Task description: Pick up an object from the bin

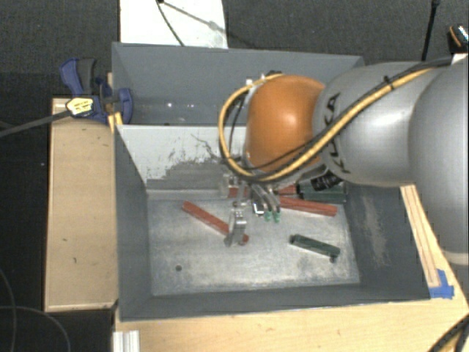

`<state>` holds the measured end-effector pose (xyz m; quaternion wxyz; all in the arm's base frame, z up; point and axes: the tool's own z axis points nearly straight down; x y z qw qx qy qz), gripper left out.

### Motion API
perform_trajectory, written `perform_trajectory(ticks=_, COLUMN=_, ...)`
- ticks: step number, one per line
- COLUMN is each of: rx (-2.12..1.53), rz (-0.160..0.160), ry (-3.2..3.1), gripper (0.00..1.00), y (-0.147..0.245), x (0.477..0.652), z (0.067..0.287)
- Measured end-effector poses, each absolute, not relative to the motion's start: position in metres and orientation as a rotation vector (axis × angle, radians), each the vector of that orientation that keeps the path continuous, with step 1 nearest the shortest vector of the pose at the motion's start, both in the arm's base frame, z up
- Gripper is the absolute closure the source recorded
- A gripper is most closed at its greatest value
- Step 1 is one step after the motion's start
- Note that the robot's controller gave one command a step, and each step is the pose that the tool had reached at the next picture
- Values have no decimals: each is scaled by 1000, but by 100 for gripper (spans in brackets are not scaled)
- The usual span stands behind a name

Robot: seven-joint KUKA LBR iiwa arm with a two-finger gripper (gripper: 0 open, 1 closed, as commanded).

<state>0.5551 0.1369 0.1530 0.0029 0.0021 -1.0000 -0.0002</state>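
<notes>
My gripper hangs below the orange-covered wrist, low over the middle of the bin floor. Its lower end is right at the right end of a red-brown stick, which lies slanting on the floor from upper left to lower right. A second red-brown stick lies to the right of the gripper, partly under the arm. A dark green bar rests flat on the floor at the lower right, apart from the gripper.
A dark block sits at the back right of the bin, mostly hidden under the arm. The arm and its orange cover hang over the bin's back right half. Bare floor shows at the front and left.
</notes>
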Motion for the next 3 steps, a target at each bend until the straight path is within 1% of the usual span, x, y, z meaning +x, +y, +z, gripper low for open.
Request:
perform_trajectory(ticks=1, rx=49, rz=0, ry=-3137, gripper=0, y=139, x=549, z=66)
perform_trajectory(ticks=2, rx=42, rz=-3, ry=-3143, gripper=100, y=140, x=551, z=71)
perform_trajectory(ticks=3, rx=15, rz=-6, ry=-3154, gripper=100, y=139, x=581, z=235)
